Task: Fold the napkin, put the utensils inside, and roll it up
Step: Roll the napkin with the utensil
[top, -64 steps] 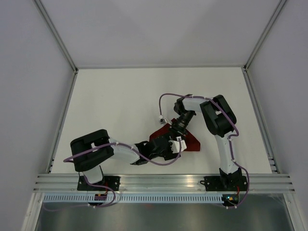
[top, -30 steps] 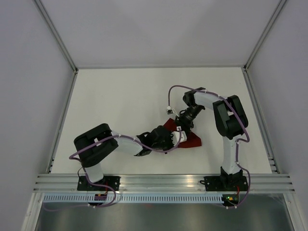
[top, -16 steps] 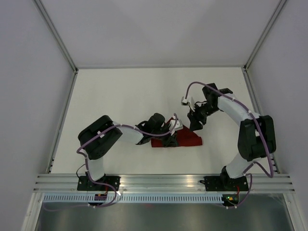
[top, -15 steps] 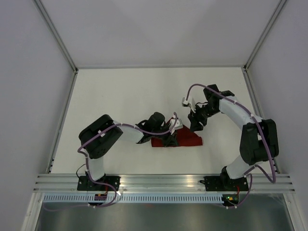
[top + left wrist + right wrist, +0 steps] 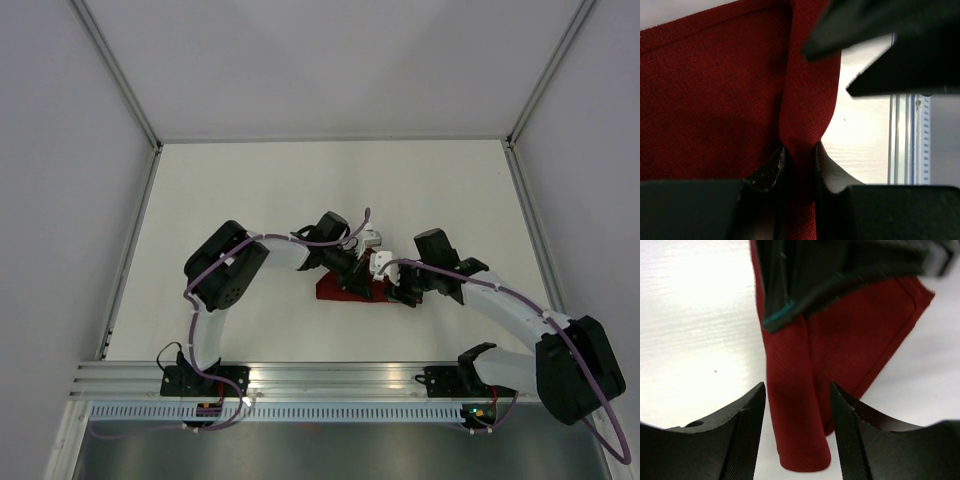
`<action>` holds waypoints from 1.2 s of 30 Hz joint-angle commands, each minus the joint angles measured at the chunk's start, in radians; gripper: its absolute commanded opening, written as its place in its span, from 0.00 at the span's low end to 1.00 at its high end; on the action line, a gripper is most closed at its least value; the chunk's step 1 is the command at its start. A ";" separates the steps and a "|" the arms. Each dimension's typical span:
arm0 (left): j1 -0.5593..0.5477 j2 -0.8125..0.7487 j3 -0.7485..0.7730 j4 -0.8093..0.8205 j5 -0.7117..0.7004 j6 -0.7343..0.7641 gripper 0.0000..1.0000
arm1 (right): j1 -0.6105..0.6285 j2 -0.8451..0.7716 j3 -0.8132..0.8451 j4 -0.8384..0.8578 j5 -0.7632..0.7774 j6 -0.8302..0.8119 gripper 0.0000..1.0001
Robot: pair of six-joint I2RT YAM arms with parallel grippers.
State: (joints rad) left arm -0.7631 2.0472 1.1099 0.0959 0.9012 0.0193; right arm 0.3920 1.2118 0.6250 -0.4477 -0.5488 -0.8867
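Note:
The dark red napkin lies as a narrow, partly rolled strip at the table's middle. My left gripper comes in from the far left and is shut on its rolled fold; flat cloth spreads to the left of the fingers. My right gripper sits at the strip's right end. It stands open, its fingers on either side of the roll's rounded end without touching it. The left gripper's black body fills the top of the right wrist view. The utensils are out of view.
White tabletop surrounds the napkin. An aluminium rail runs along the near edge, and grey walls close off the other three sides. The right arm's elbow hangs past the near right corner.
The right arm has swung from behind the napkin round to its near right end. The left gripper has closed on the fold roughly where it was, and the cloth now shows as a narrower strip.

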 commanded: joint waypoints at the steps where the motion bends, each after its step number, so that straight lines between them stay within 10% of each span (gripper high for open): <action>1: 0.015 0.085 0.008 -0.223 -0.030 -0.042 0.02 | 0.103 -0.075 -0.059 0.210 0.096 0.051 0.60; 18: 0.015 0.140 0.082 -0.265 -0.035 -0.117 0.03 | 0.304 0.012 -0.165 0.374 0.266 0.066 0.57; 36: 0.027 -0.025 0.084 -0.266 -0.036 -0.125 0.56 | 0.308 0.110 -0.120 0.256 0.237 0.042 0.17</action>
State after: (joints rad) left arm -0.7418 2.0830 1.2110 -0.1009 0.9550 -0.0959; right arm 0.6949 1.2903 0.4843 -0.0967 -0.2890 -0.8349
